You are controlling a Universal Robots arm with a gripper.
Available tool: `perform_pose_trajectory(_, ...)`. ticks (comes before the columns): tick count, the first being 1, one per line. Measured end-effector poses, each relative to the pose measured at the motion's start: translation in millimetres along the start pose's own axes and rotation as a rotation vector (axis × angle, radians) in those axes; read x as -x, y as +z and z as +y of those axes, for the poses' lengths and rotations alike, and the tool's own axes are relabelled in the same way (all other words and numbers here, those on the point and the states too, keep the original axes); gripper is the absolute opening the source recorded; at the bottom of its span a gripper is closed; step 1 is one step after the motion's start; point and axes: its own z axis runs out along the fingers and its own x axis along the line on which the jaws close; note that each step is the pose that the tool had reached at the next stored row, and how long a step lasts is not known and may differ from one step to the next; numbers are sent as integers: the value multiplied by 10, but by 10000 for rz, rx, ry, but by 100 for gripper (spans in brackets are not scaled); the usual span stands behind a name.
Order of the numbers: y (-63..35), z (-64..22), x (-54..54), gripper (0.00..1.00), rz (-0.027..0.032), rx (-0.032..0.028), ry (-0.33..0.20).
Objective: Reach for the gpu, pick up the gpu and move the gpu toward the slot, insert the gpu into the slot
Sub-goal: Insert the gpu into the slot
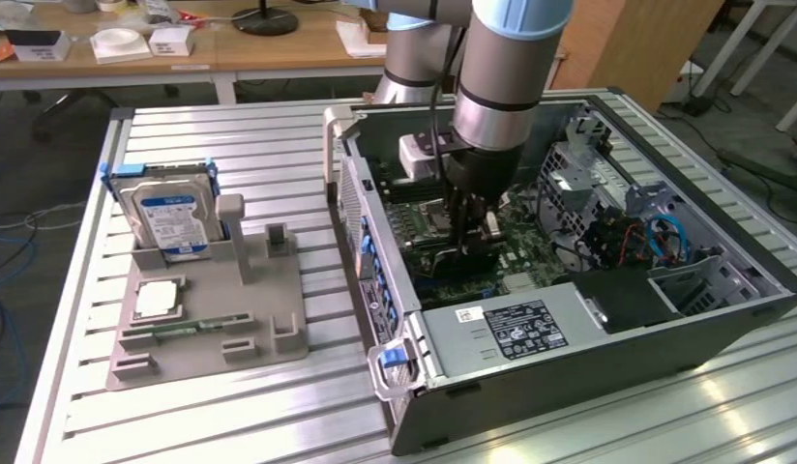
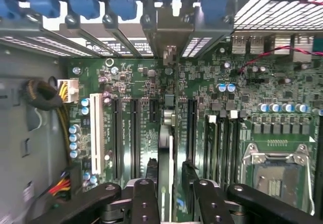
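Now, going from the exterior view's left, you see the gray holder tray (image 1: 244, 333) with the hard drive (image 1: 170, 220) standing in it, then the open computer case (image 1: 683, 319). Your gripper (image 1: 472, 253) is deep inside the case, above the motherboard (image 2: 126, 77). The gpu (image 2: 165, 148) stands on edge in its slot (image 2: 166, 108); the fingers (image 2: 147, 176) are spread beside it, not pinching.

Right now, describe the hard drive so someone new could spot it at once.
On the slatted metal table, find the grey fixture tray at the exterior view's left of the open PC case. The hard drive stands upright at the tray's far end. It is silver with a blue-and-white label, while the processor chip and green memory stick lie flat.
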Motion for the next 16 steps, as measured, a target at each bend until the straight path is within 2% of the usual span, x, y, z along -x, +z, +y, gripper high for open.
perform_pose_trajectory(6,-158,-4,-4,33,-1,-99,4)
perform_pose_trajectory(9,-165,-3,-4,32,13,-134,2)
perform_pose_trajectory(12,-175,-1,-5,13,12,-160,4)
perform_pose_trajectory(16,-176,-1,-5,10,14,-161,4)
